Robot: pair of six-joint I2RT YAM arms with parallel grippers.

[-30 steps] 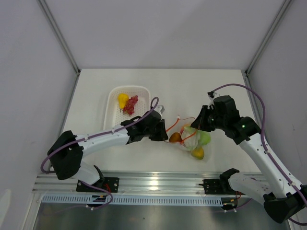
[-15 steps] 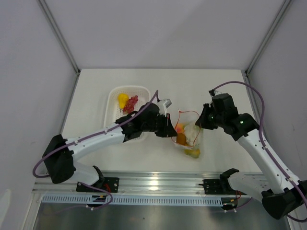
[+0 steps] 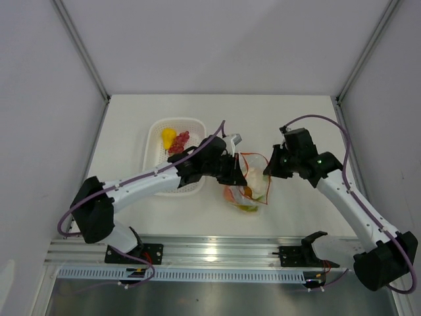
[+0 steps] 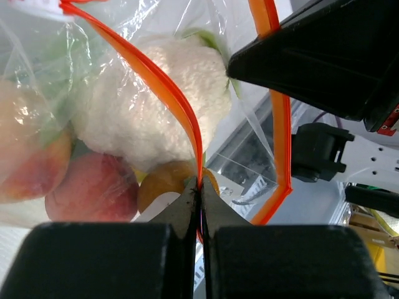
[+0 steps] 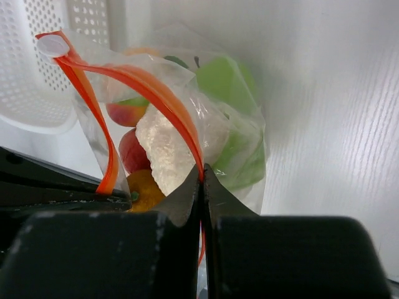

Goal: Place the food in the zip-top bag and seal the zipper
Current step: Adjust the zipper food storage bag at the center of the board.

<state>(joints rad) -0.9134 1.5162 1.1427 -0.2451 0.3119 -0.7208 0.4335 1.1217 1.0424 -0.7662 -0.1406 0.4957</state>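
The clear zip-top bag (image 3: 247,192) hangs between my two grippers, its mouth open upward. My left gripper (image 3: 241,175) is shut on one side of the orange-red zipper (image 4: 163,83); my right gripper (image 3: 268,172) is shut on the other side (image 5: 157,85). The left wrist view shows, inside the bag, a white cauliflower (image 4: 156,106), a red peach (image 4: 93,194) and an orange fruit (image 4: 163,188). The right wrist view shows the cauliflower (image 5: 167,149), a green apple (image 5: 223,80), the peach (image 5: 129,153) and the orange fruit (image 5: 144,190). Purple-red grapes (image 3: 179,142) and a yellow fruit (image 3: 169,136) lie in the basket.
The white perforated basket (image 3: 155,172) stands just left of the bag, under my left arm, and shows in the right wrist view (image 5: 37,68). Grey walls close the table at the back and sides. A metal rail runs along the near edge (image 3: 217,250).
The bag was held only by my right gripper a second ago. My left gripper has since shut on the zipper strip and risen, while my right gripper has come down a little, and the food now hangs at the bag's bottom.
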